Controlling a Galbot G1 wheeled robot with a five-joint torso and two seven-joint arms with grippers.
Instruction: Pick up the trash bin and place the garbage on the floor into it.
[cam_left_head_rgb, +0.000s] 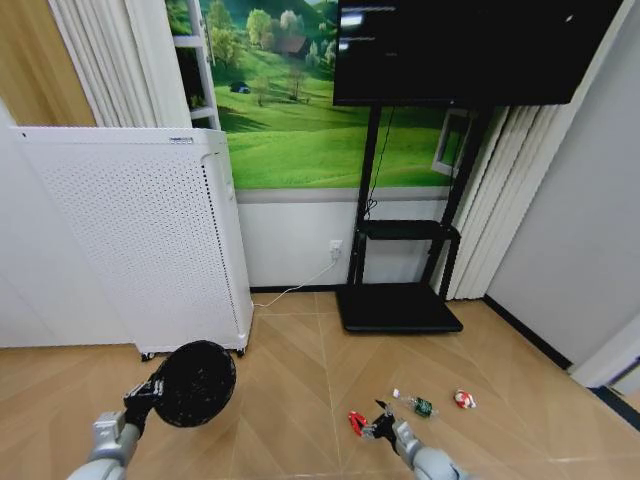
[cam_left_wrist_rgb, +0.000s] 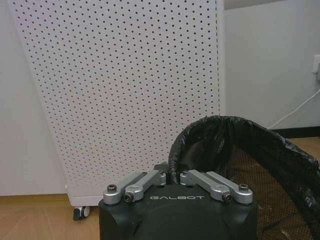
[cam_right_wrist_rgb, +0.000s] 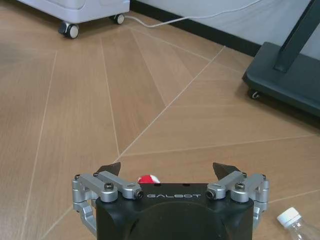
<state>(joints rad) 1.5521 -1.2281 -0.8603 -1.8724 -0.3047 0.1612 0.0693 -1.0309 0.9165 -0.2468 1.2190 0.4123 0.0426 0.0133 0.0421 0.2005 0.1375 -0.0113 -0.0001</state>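
On the floor: red litter (cam_right_wrist_rgb: 148, 178) mostly hidden behind spread right gripper (cam_right_wrist_rgb: 170, 172).
Left gripper (cam_left_wrist_rgb: 171, 176) clamps bin (cam_left_head_rgb: 192, 382) rim; bottle (cam_right_wrist_rgb: 299, 226) cut off.

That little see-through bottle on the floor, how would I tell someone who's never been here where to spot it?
Start at the black TV stand against the back wall and come forward over the wooden floor to three scraps of litter in a row. The bottle is the middle one: clear, white-capped, green-labelled, between a red piece and a red-and-white piece.

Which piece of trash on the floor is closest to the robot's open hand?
The red piece, right beside the right end effector; the bottle and red-and-white piece lie farther off.
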